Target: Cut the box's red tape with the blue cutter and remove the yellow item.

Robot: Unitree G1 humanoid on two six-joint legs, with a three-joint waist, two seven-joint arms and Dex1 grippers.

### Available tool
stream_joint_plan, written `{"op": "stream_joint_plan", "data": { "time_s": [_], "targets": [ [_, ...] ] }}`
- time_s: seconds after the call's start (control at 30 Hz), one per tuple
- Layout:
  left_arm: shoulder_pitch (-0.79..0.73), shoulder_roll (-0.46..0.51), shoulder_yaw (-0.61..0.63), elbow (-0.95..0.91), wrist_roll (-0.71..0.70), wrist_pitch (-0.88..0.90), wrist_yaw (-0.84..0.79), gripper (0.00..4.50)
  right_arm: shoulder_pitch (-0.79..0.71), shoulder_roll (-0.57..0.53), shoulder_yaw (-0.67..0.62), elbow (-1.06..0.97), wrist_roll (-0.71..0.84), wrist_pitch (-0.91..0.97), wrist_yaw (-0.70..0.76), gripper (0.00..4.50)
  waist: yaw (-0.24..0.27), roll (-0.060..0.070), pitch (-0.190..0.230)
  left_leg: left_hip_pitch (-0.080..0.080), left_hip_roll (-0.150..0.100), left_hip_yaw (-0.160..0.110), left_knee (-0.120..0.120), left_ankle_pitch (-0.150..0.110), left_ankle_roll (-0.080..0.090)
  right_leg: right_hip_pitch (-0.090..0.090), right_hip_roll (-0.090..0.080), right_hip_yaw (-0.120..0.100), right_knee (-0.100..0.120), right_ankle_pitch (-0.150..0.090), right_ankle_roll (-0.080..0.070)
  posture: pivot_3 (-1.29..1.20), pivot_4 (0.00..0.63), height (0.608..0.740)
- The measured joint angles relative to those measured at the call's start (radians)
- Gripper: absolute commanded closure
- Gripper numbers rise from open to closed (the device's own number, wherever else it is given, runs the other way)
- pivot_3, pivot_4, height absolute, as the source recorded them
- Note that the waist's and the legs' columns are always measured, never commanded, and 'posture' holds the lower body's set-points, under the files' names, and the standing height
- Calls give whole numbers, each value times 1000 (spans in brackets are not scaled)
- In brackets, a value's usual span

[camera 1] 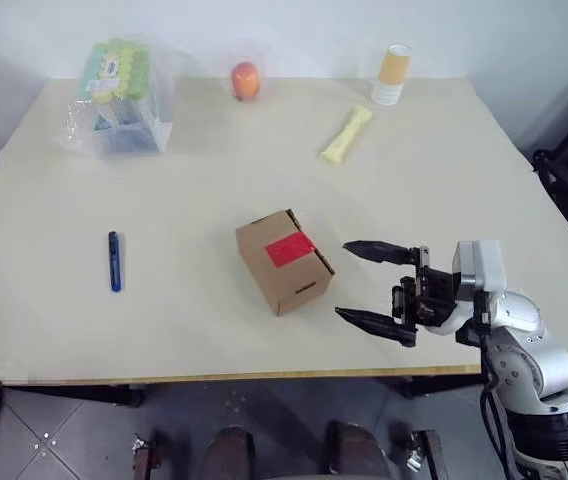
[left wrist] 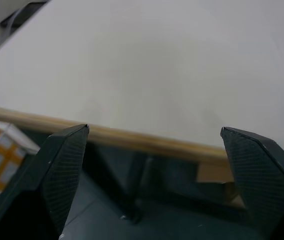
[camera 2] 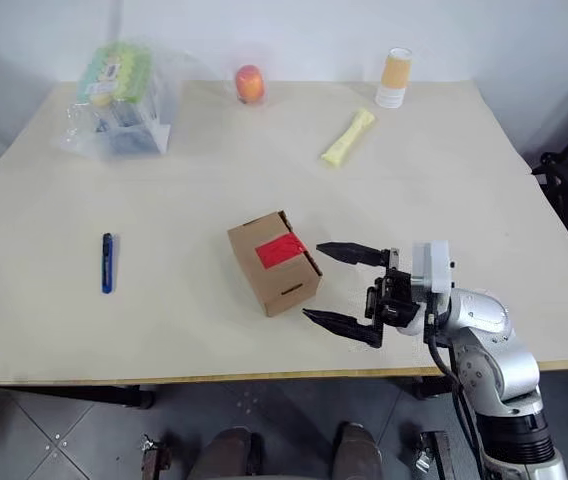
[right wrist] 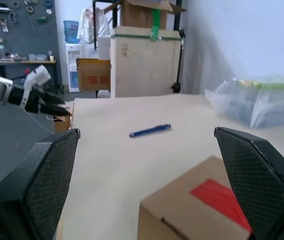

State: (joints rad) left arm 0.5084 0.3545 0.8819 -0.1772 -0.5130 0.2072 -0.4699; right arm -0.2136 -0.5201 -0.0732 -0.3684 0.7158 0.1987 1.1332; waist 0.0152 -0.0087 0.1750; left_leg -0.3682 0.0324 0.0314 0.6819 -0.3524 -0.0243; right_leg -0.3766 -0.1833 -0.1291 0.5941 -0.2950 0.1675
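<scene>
Cardboard box [camera 1: 282, 260] sits before the wide-open, empty right gripper [camera 1: 374, 293]; wrist view adds left gripper [right wrist: 47, 105] splayed

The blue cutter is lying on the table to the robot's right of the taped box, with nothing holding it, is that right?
Not quite. The blue cutter does lie on the table with nothing holding it, but it is on the robot's left of the box, not its right. The left eye view shows this; the open right tool is what sits on the box's right.
</scene>
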Motion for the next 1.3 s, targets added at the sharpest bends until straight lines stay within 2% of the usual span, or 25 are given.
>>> {"op": "stream_joint_plan", "data": {
  "time_s": [0.2, 0.37, 0.63, 0.77, 0.87, 1.2, 1.27, 1.3],
  "targets": [
    [-240, -25, -195, -201, 12, 179, 233, 17, 0, -18, -15, 6, -2, -1, -8, 15, 10, 0, 0, 1, 0, 0, 1, 0, 0, 0, 0, 0, 2, 0, 0, 0, 150, 740],
    [-438, 6, -330, -192, 123, 387, 445, 17, 9, -19, -13, 3, -1, 10, -24, 15, 0, 0, 0, 2, 0, 1, 0, 0, -1, -1, 1, 0, 3, 0, 0, 0, 150, 740],
    [-606, -2, -439, -76, 162, 435, 476, 17, 60, -20, 10, -65, 0, 39, -46, 15, 8, 0, 0, 1, 0, 1, 1, 0, -1, 0, 1, 0, 2, 0, 0, 0, 150, 740],
    [-649, -25, -450, -36, 203, 435, 536, 17, 61, -19, 12, -66, 0, 40, -62, 15, 8, 0, 0, 1, 0, 1, 1, 0, -1, 0, 1, 0, 2, 0, 0, 0, 150, 740],
    [-665, -47, -450, -36, 207, 457, 566, 635, 50, -9, 11, -63, -1, 35, -80, 0, 8, 0, -1, 1, 0, 1, 1, 0, -1, 0, 1, 0, 2, 0, 0, 0, 150, 740],
    [-654, -69, -442, -19, 227, 467, 566, 3595, 34, 20, 7, -60, -15, 16, -125, 0, 12, 11, -7, 3, -1, 3, 1, 0, -1, 1, 0, 2, 2, 0, 0, 0, 150, 740],
    [-653, -74, -441, -18, 226, 455, 554, 4039, 40, 20, 7, -60, -23, 16, -126, 0, 13, 13, -8, 3, -1, 3, 1, 0, -1, 1, 0, 2, 2, 0, 0, 0, 150, 740],
    [-653, -73, -442, -16, 226, 446, 543, 4048, 45, 19, 8, -60, -26, 17, -125, 0, 13, 13, -8, 3, -1, 3, 1, 0, -1, 1, 0, 2, 2, 0, 0, 0, 150, 740]
  ]
}}
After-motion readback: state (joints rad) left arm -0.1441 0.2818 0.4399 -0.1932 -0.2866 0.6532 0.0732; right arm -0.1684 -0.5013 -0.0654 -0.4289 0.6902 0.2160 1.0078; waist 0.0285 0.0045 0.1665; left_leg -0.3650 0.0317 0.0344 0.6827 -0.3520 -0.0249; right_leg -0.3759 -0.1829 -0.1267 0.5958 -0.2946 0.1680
